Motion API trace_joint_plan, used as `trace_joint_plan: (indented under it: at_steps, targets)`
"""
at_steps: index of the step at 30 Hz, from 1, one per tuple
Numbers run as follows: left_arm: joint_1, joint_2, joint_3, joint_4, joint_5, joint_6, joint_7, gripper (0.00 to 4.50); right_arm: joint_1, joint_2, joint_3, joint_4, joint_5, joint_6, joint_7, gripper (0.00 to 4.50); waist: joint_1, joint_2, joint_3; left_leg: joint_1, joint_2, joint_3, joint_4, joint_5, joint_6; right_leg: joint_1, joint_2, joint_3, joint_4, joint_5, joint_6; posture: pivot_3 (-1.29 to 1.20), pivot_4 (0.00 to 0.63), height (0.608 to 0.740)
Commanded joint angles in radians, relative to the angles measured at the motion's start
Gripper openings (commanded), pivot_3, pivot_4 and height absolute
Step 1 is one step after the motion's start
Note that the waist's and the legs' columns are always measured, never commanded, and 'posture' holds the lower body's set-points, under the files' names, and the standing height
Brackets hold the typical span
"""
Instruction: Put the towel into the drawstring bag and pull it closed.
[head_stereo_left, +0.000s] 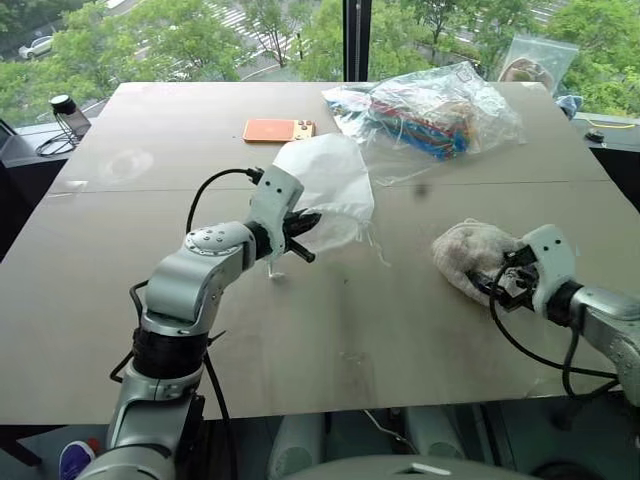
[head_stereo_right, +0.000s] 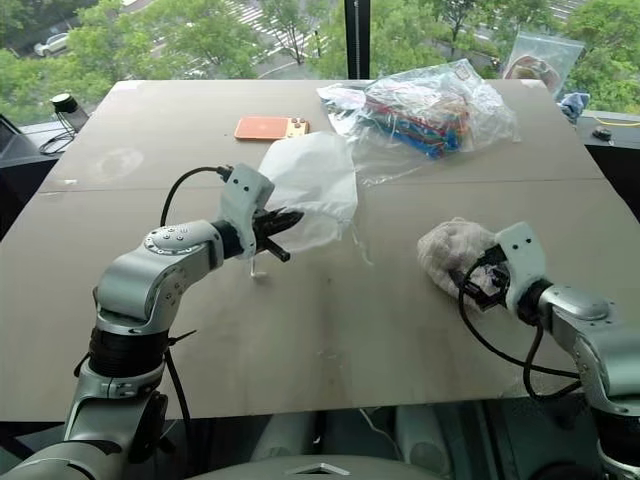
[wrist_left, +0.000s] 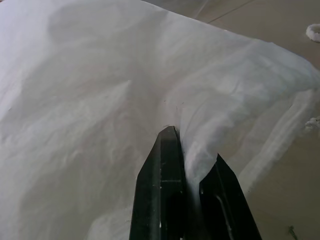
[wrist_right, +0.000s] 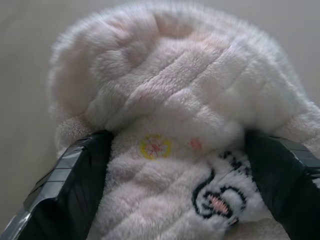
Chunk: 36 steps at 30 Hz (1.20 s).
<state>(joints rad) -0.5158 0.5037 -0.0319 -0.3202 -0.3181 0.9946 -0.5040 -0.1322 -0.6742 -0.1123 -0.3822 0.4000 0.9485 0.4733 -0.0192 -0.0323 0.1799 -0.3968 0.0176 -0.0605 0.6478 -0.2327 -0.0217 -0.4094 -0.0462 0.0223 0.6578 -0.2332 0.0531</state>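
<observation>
On the table's (head_stereo_left: 330, 340) right half, some way back from its front edge, we find the towel (head_stereo_left: 468, 256): a fluffy off-white bundle, lumped rather than flat, no clear long axis. Our right gripper (wrist_right: 165, 200) has its two fingers spread wide on either side of the towel, one at each flank; whether they press it we cannot tell. From that gripper the towel lies at about 10 o'clock, right at the fingertips.

The bag (head_stereo_left: 330, 190) sits at 10 o'clock from the towel, well apart, near the table's middle. Our left gripper (head_stereo_left: 305, 238) is pinched together on a fold of the bag's fabric (wrist_left: 195, 155) and holds it raised off the surface; a cord (head_stereo_left: 378, 250) trails from the bag toward the towel.

We judge the coming move turns on carrying the towel leftward to the bag; the right arm is the nearer one. Bare tabletop lies between them. A phone (head_stereo_left: 279, 130) and a plastic sack of coloured items (head_stereo_left: 430, 110) lie behind, at 12 o'clock, clear of that path.
</observation>
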Motion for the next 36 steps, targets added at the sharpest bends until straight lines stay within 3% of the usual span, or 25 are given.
trace_joint_plan:
  at_steps: [1, 5, 10, 13, 17, 21, 23, 25, 30, 33, 36]
  targets:
    - [-0.029, 0.011, 0.01, -0.021, -0.006, -0.011, -0.004, 0.07, -0.011, -0.022, 0.083, 0.108, -0.048, 0.013, 0.02, 4.5, 0.001, -0.002, -0.001, 0.0, 0.0, 0.0, 0.0, 0.0, 0.0, 0.0, 0.0, 0.0, 0.0, 0.0, 0.0, 0.0, 0.15, 0.74]
    - [-0.023, 0.013, 0.016, -0.035, -0.008, -0.003, 0.006, 0.07, -0.05, -0.059, 0.207, 0.214, -0.104, -0.016, 0.084, 4.5, -0.007, -0.01, -0.006, 0.003, 0.0, 0.0, 0.001, 0.0, 0.0, 0.002, 0.0, 0.0, 0.0, -0.001, 0.0, 0.0, 0.15, 0.74]
    - [-0.018, 0.006, 0.014, -0.052, -0.013, 0.004, 0.016, 0.07, -0.122, -0.058, 0.321, 0.387, -0.157, -0.064, 0.181, 4.5, -0.018, -0.02, -0.013, 0.017, 0.001, -0.001, 0.0, 0.0, 0.0, 0.018, 0.0, -0.002, -0.003, -0.003, -0.003, 0.0, 0.15, 0.74]
    - [-0.021, 0.003, 0.024, -0.064, -0.019, 0.016, 0.02, 0.0, -0.128, -0.082, 0.35, 0.428, -0.187, -0.095, 0.226, 3.73, -0.021, -0.023, -0.017, 0.02, 0.004, -0.003, 0.0, 0.0, 0.0, 0.022, 0.001, -0.005, -0.008, -0.003, -0.003, 0.0, 0.15, 0.74]
    - [-0.021, 0.002, 0.033, -0.069, -0.031, 0.026, 0.03, 0.0, -0.098, -0.118, 0.341, 0.402, -0.215, -0.16, 0.251, 2.01, -0.011, -0.026, -0.021, 0.019, 0.004, -0.006, 0.0, 0.0, 0.0, 0.024, 0.0, -0.007, -0.013, -0.003, -0.003, 0.0, 0.15, 0.74]
    - [-0.062, -0.021, 0.03, -0.038, -0.031, 0.055, 0.056, 0.0, -0.041, -0.095, 0.248, 0.222, -0.146, -0.24, 0.277, 0.4, 0.007, -0.027, -0.021, 0.017, 0.003, -0.007, 0.0, 0.0, 0.0, 0.024, 0.0, -0.008, -0.014, -0.003, -0.003, 0.0, 0.15, 0.74]
    - [-0.081, -0.029, 0.021, -0.019, -0.024, 0.072, 0.071, 0.0, -0.023, -0.075, 0.207, 0.143, -0.105, -0.231, 0.286, 0.02, 0.008, -0.023, -0.018, 0.015, 0.002, -0.009, 0.0, 0.0, 0.0, 0.024, 0.0, -0.01, -0.014, -0.003, -0.003, 0.0, 0.15, 0.74]
    - [-0.112, -0.053, 0.006, 0.021, -0.014, 0.098, 0.096, 0.0, -0.003, -0.061, 0.177, 0.013, -0.045, -0.226, 0.318, 0.02, 0.005, -0.015, -0.012, 0.014, 0.002, -0.009, -0.002, 0.0, 0.0, 0.023, 0.0, -0.009, -0.014, -0.003, -0.002, 0.0, 0.15, 0.74]
    - [-0.202, -0.113, -0.048, 0.125, 0.024, 0.076, 0.129, 0.0, -0.089, 0.024, 0.183, -0.212, 0.111, 0.011, 0.252, 0.02, -0.009, -0.002, -0.005, 0.01, 0.003, -0.008, -0.013, 0.0, 0.0, 0.011, 0.004, -0.005, -0.013, 0.0, -0.001, 0.0, 0.15, 0.74]
    - [-0.236, -0.128, -0.087, 0.167, 0.04, 0.045, 0.117, 0.0, -0.185, 0.106, 0.227, -0.243, 0.15, 0.116, 0.188, 0.02, -0.011, 0.0, -0.004, -0.004, 0.002, -0.008, -0.012, 0.0, 0.0, -0.002, 0.004, -0.004, -0.011, 0.002, -0.004, 0.0, 0.15, 0.74]
    - [-0.241, -0.129, -0.128, 0.168, 0.044, 0.012, 0.087, 0.0, -0.292, 0.2, 0.27, -0.186, 0.141, 0.171, 0.119, 0.02, -0.01, 0.001, -0.003, -0.005, 0.001, -0.007, -0.012, 0.0, 0.0, -0.003, 0.002, -0.004, -0.011, 0.002, -0.004, 0.0, 0.15, 0.74]
